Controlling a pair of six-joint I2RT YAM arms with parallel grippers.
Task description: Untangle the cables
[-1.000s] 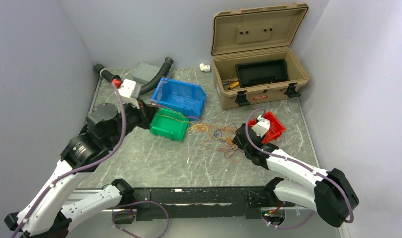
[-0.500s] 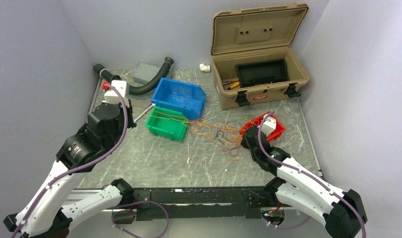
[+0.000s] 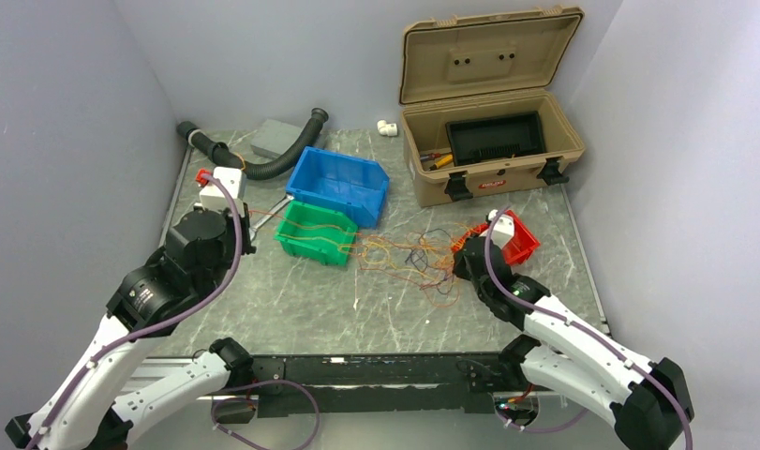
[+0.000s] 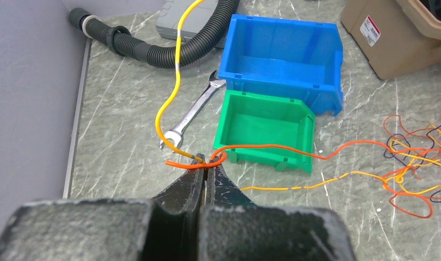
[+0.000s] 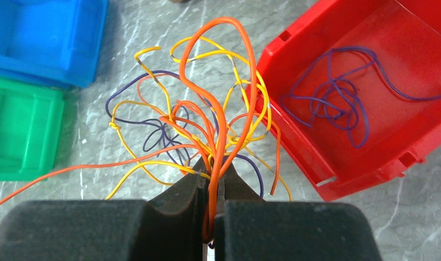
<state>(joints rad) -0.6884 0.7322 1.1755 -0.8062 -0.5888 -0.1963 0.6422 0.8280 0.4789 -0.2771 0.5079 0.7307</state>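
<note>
Right wrist view: shows right gripper point(image 5: 211, 174) clenched on orange strands of the cables point(image 5: 210, 128), tangle fanned out ahead on the table point(image 5: 125, 32), just beside the red bin point(image 5: 337, 168) that holds a purple wire point(image 5: 337, 103). Left wrist view: shows left gripper point(image 4: 206, 168) clenched on one orange and one yellow strand, just beside the green bin point(image 4: 267, 128); farther out, wrench point(image 4: 193, 113), blue bin point(image 4: 280, 54), corrugated hose point(image 4: 166, 54). Strands stretched rightward to the tangle between green and red bins.

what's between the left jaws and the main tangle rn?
The green bin. An orange strand runs from the left gripper across the bin's near wall to the cables. Clearest in the left wrist view.
</note>
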